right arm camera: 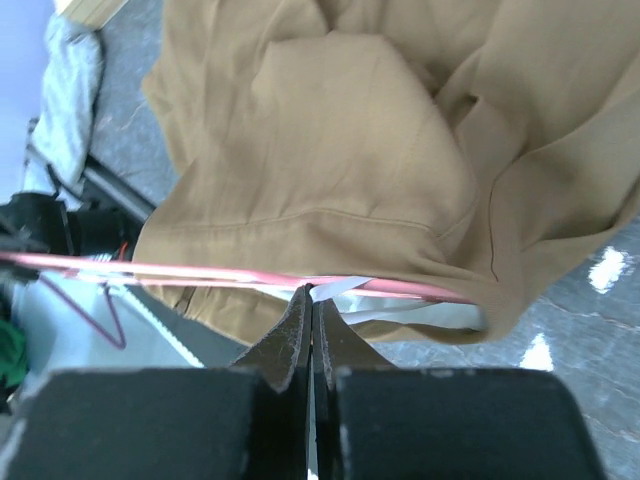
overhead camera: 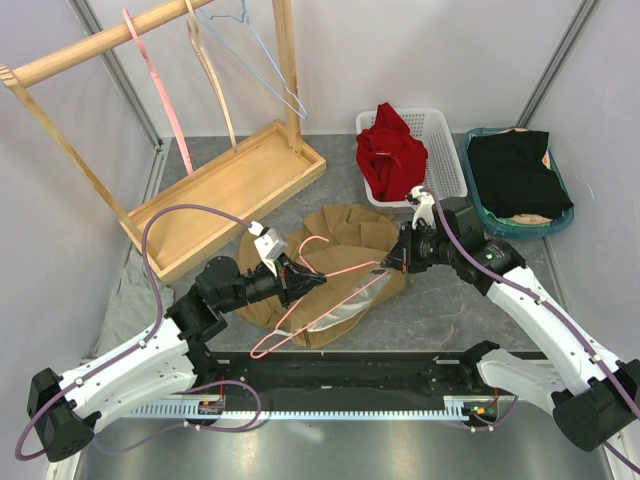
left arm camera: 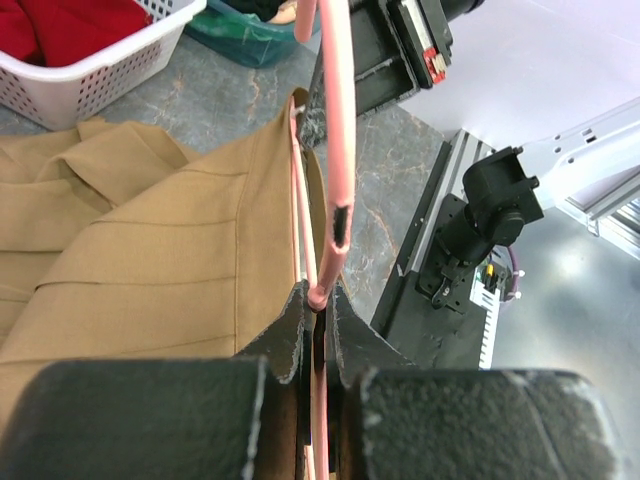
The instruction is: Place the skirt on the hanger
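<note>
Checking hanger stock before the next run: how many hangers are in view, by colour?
Pink: 2, the rack's pink hanger and the held pink hanger
Tan: 1, the wooden hanger
Blue: 1, the wire hanger
Total: 4

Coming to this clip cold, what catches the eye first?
A thin pink wire hanger lies across a crumpled tan skirt in the middle, with the left gripper clamped on it and the right gripper shut at its far end. Behind, a red garment fills a white basket.
</note>
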Robot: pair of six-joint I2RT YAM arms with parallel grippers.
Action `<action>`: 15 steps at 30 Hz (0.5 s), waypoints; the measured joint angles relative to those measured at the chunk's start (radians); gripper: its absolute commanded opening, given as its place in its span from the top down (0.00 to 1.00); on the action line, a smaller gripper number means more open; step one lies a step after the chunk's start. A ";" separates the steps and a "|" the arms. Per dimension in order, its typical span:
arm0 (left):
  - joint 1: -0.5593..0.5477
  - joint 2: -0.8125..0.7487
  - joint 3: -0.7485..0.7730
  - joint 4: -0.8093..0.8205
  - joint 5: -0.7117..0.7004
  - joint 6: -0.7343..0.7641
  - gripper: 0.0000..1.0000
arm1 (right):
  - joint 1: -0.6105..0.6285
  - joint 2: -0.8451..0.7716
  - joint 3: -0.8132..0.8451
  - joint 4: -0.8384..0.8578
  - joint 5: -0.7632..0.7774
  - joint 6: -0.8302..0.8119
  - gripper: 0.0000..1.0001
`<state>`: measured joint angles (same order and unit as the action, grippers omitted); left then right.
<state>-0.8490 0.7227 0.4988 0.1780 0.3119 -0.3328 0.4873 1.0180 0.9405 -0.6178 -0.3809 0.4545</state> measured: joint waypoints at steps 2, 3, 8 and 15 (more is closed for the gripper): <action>-0.001 0.000 -0.007 0.020 0.000 -0.003 0.98 | 0.000 -0.003 -0.003 0.000 -0.029 -0.002 1.00; -0.001 0.002 -0.011 0.029 0.000 -0.005 0.98 | 0.000 -0.004 -0.004 0.002 -0.045 -0.003 1.00; -0.006 0.016 -0.031 0.090 -0.008 -0.021 0.98 | 0.006 -0.004 -0.016 0.013 -0.124 -0.003 0.76; -0.013 -0.006 -0.058 0.107 -0.055 -0.038 0.98 | 0.014 -0.045 -0.015 -0.001 -0.128 -0.016 0.45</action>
<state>-0.8619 0.7166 0.4404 0.2848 0.2573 -0.3706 0.5014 0.9733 0.9253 -0.6186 -0.5091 0.4389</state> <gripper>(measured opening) 0.045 0.493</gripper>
